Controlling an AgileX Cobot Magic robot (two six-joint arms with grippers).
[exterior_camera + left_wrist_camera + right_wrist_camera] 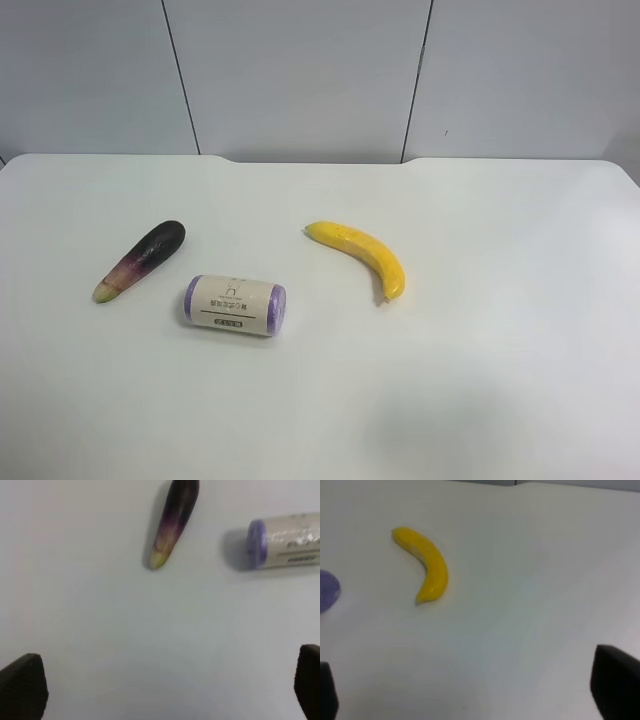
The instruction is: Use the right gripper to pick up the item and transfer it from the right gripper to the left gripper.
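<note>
Both tools released, only fingertips [615,680] [22,685] in frame; roll [287,541] and eggplant [175,520] cropped.

banana [362,254]: showing smooth, waxy yellow skin | eggplant [141,259]: gleaming glossy purple | roll [235,305]: wearing matt paper label | table [500,330]: looking matt white

Yellow banana [360,254], purple eggplant [141,259] — pale green tip, cream-labelled roll [235,305] — purple ends, white table [500,350]
</note>
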